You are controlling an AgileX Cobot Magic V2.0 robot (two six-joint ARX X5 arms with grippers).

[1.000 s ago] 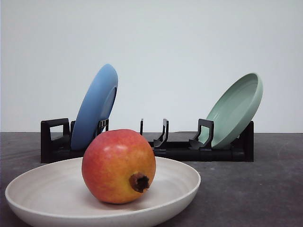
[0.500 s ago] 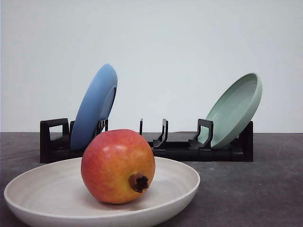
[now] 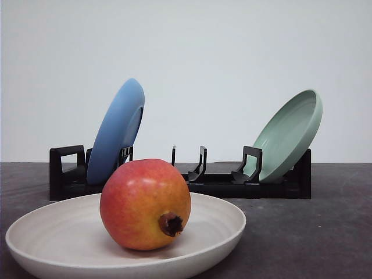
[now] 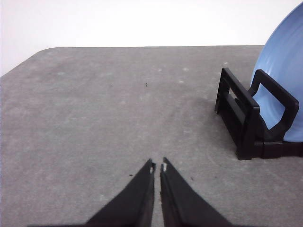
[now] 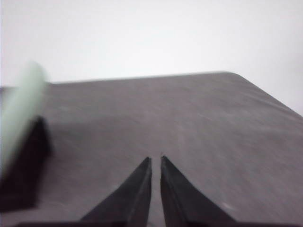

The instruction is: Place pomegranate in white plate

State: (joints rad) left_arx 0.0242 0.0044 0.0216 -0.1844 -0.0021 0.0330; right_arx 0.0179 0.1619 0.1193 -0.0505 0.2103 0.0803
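Front view, pomegranate [image 3: 145, 203] in white plate [image 3: 218, 224], crown toward cam, both pincers clenched, left pincer [image 4: 157, 167], right pincer [image 5: 155, 160]

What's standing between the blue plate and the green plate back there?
Between the blue plate and green plate, the front view shows empty black rack dividers.

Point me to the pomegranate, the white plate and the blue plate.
pomegranate [image 3: 145, 200]: front view, middle of its red-orange skin.
white plate [image 3: 224, 218]: front view, bare inner wall on the right side.
blue plate [image 3: 115, 133]: front view, back face, leaning in the black rack.
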